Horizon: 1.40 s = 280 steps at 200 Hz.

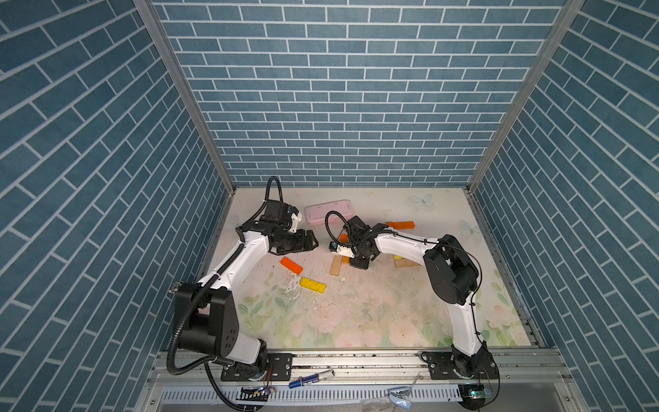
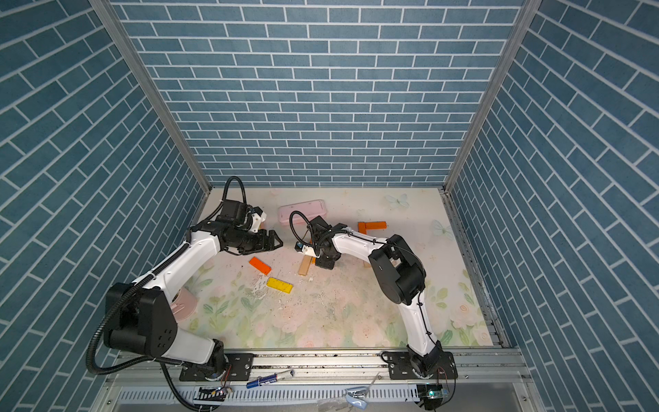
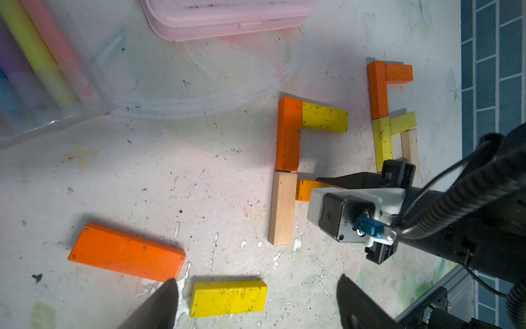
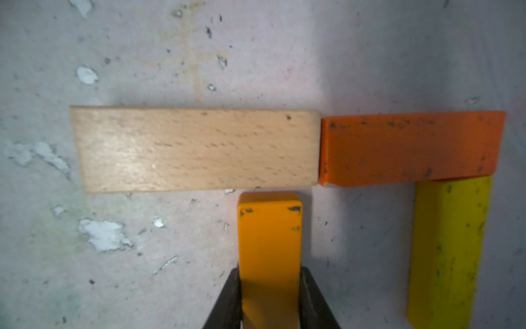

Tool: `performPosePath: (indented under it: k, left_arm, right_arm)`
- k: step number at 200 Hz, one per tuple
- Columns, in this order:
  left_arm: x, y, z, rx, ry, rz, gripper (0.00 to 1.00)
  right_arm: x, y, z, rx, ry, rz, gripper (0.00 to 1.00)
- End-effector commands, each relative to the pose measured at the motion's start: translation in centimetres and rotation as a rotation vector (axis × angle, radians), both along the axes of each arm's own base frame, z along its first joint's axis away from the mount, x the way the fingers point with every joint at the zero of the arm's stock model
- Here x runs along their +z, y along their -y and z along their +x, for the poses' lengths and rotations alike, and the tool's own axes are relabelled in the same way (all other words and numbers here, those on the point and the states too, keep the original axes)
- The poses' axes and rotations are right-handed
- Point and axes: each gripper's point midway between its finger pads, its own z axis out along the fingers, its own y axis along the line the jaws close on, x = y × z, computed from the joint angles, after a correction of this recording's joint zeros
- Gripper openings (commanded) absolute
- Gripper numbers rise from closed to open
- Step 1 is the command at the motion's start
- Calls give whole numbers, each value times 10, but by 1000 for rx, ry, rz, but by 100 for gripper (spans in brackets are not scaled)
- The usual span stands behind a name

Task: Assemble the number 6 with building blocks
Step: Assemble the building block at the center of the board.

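Passing over the aluminium rail (image 1: 356,360) at the front edge onto a scuffed floral tabletop (image 1: 356,314), boxed in by blue brick-pattern walls (image 1: 338,89). Pinching an amber block (image 4: 269,228) by one end in the right gripper (image 4: 270,273), jaws nearly closed on it, its free end just beside the tan block (image 4: 196,148) of the unfinished number 6 (image 3: 289,134) mid-table. Hovering with the left gripper (image 3: 256,278) spread wide, empty, above a loose yellow block (image 3: 227,297).

Chalk pack (image 3: 37,62) blurred and cropped, pink case (image 3: 227,20) cropped, amber block (image 4: 270,228) in right claw (image 4: 270,273) cropped at edge
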Motion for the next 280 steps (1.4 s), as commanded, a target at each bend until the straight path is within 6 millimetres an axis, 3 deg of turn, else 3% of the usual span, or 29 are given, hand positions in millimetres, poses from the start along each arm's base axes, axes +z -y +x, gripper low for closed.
performPosePath:
  k: [1,280]
  left_arm:
    - [-2,-2,-2,8,-7,-9,88]
    - [-2,-1,-2,6,-7,-12,87]
  right_arm:
    - [-19,6,-11,-20,-66,-51,24]
    - [-23,12,-5,-25,-57,-117,24]
